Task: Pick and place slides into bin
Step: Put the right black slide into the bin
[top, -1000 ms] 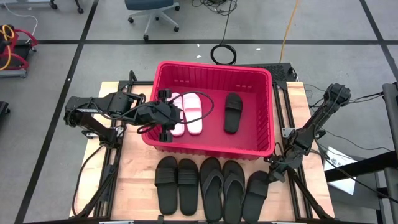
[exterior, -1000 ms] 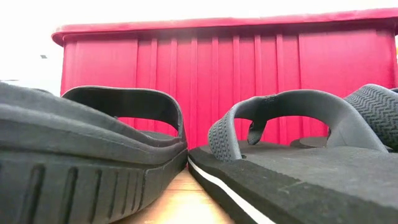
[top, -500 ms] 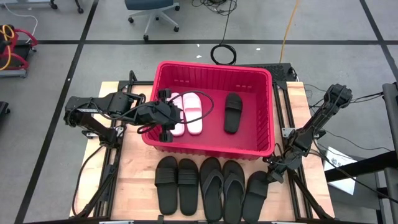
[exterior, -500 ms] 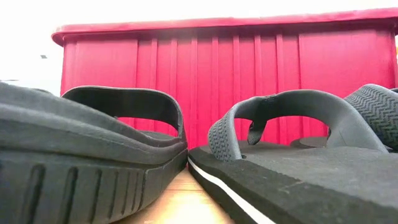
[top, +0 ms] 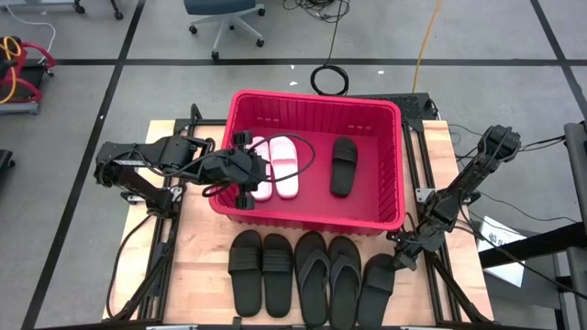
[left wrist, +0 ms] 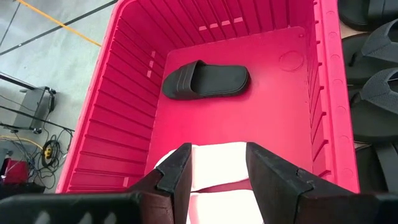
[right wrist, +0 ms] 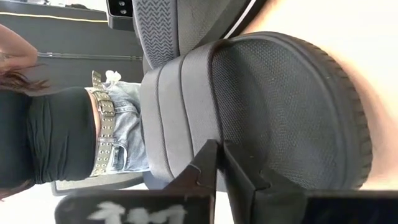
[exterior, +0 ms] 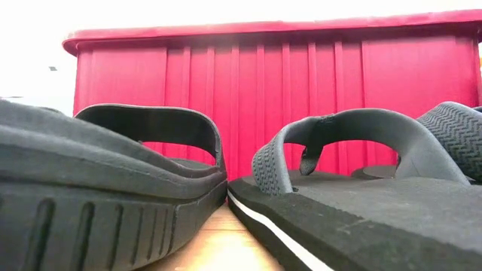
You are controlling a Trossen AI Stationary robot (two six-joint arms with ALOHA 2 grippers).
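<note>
Since a second ago: right gripper (top: pixel 401 259) snapped closed by the rightmost black slide's (top: pixel 377 286) strap, lower right.
left gripper (top: pixel 246 173): open over white pair (top: pixel 275 166).
bin (top: pixel 314 213): centre, three slides inside.
table (top: pixel 197 258): five black.

High view looks down at a slant; low view hugs table (exterior: pixel 226 248).

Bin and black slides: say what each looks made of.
Bin: looks like moulded red plastic, slightly glossy; ribbed walls, thick rim. Black slides: probably matte foam or rubber, with thick soles and grooved edges in the low view; which, the look leaves open. Right gripper is shut by one slide's edge.
</note>
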